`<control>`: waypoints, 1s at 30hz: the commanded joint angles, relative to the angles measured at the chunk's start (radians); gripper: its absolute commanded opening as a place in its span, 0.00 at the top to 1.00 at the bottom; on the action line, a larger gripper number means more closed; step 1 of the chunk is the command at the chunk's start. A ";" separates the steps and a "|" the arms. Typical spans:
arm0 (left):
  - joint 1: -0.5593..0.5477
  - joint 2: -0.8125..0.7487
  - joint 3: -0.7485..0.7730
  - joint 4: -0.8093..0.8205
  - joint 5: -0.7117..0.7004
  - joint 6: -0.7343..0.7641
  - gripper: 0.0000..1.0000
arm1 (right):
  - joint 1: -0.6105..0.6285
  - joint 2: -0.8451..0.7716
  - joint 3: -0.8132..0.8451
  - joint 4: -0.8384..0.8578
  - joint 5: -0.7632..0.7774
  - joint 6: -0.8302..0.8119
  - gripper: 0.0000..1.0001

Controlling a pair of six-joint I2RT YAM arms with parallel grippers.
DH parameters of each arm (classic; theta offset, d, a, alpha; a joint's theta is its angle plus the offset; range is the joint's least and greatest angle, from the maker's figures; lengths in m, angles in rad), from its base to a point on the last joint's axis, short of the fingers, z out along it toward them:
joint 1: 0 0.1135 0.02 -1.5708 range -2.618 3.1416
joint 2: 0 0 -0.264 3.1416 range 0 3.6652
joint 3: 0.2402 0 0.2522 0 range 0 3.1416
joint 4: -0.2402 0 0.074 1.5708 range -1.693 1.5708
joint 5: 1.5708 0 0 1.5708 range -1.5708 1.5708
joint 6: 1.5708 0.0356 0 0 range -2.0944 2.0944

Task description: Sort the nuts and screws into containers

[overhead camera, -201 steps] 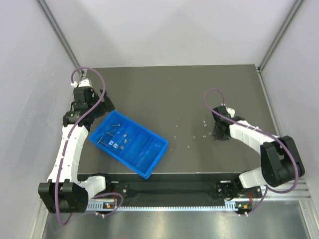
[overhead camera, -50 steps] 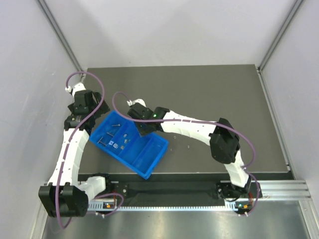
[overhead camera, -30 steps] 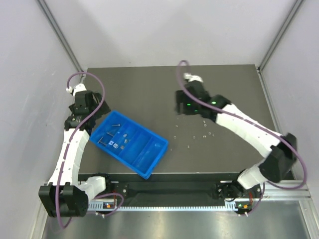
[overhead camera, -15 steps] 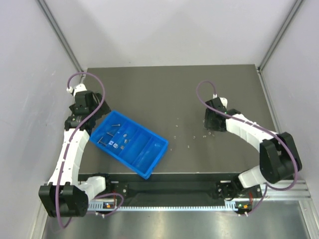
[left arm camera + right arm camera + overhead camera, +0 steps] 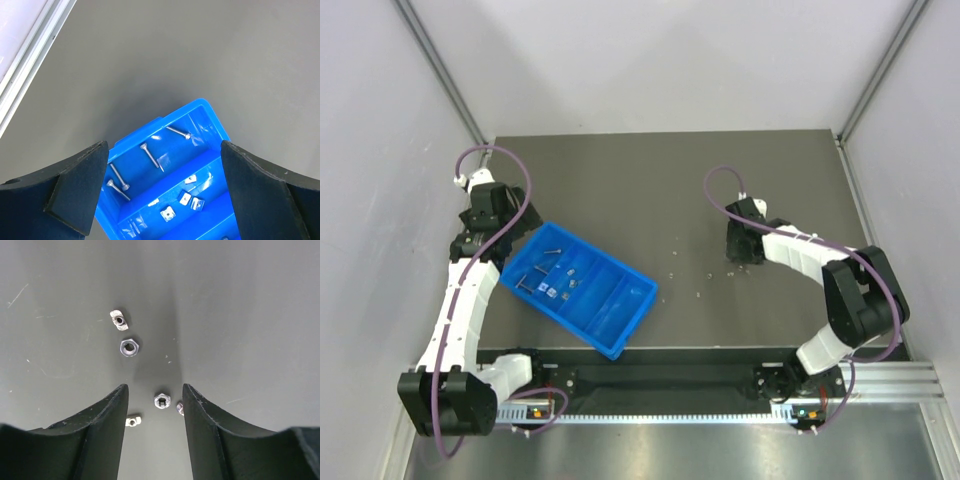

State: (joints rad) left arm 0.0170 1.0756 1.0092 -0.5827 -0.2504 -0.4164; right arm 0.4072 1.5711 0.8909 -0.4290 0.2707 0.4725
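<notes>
Blue plastic is the landmark here: a bright blue rectangular tray, split by dividers, lies on the dark grey bench. Its far-left end compartment holds several thin silver screws. The compartment next to it holds a few squat silver nuts, so part of the sorting looks done. The left pincer hangs above that far-left corner of the tray, jaws wide with nothing between them.

To the right of the tray, a scatter of small silver pieces lies loose on the bench, and these appear to be what is left. The right pincer is low over that scatter. Its jaws stand partway apart, astride one small hex nut, and touch it on neither side as far as shows. A second hex nut lies just beyond. The straddled hex nut looks like the next piece to grip and carry to the tray's nut compartment.
</notes>
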 commanded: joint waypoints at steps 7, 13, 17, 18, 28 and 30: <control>-0.002 -0.005 -0.003 0.038 0.007 0.010 0.02 | -0.008 0.024 -0.023 0.049 -0.002 0.011 0.56; 0.000 -0.005 -0.003 0.037 0.010 0.010 0.02 | -0.008 0.012 -0.046 0.038 -0.007 0.028 0.57; 0.000 -0.003 -0.003 0.037 0.011 0.010 0.02 | -0.007 -0.006 -0.059 0.024 -0.005 0.043 0.59; 0.000 -0.003 -0.001 0.037 0.011 0.010 0.02 | -0.007 -0.008 -0.060 0.015 -0.002 0.043 0.59; -0.002 -0.005 -0.003 0.037 0.014 0.008 0.02 | -0.004 -0.017 -0.082 -0.004 0.016 0.063 0.61; 0.000 -0.005 -0.004 0.038 0.014 0.008 0.02 | -0.004 -0.016 -0.087 -0.004 0.013 0.066 0.62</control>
State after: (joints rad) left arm 0.0170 1.0760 1.0092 -0.5827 -0.2428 -0.4164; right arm 0.4072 1.5642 0.8333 -0.3889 0.2760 0.5213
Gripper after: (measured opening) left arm 0.980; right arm 0.384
